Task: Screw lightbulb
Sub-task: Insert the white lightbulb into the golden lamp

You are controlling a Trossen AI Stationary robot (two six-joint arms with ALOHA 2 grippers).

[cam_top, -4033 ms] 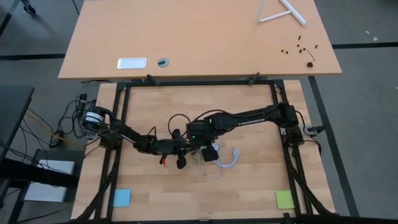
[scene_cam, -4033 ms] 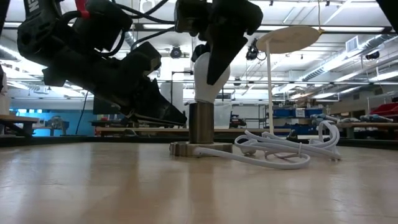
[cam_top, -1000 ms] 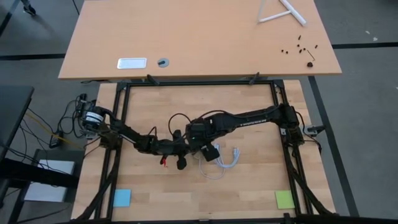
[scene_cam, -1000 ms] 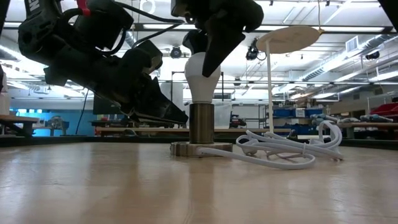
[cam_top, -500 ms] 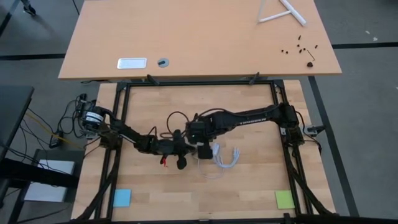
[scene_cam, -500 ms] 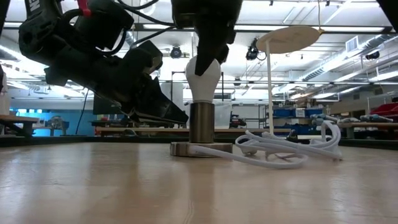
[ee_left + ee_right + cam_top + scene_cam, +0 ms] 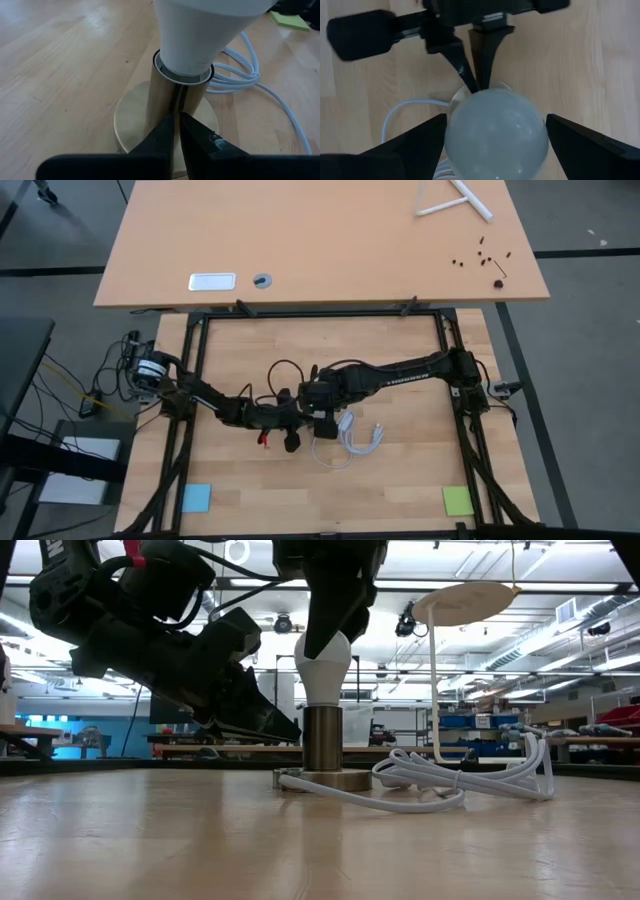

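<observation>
The white frosted lightbulb stands upright with its narrow end in a brass socket tube on a round base at the table's middle. My right gripper comes down over the bulb and is shut on it. My left gripper is shut, low at the socket's left side, its tips against the tube. In the high view the two grippers meet at the socket, right and left. My right gripper pinches the bulb's rounded dome between its two fingers, one on each side. The fingers come from above, pointing down. The bulb stands upright in the socket tube. My left gripper presses its shut fingertips against the side of the socket tube, just above the base. The fingers come slanting down from the table's left. The socket stands on the table.
A white cord lies in loose loops on the table to the right of the socket; it also shows in the high view. Blue and green sticky notes lie near the front corners.
My right gripper has turned about the upright bulb while staying shut on it. The white cord has slid and its loops have shifted on the table beside the socket. My left gripper has stayed against the socket tube.
</observation>
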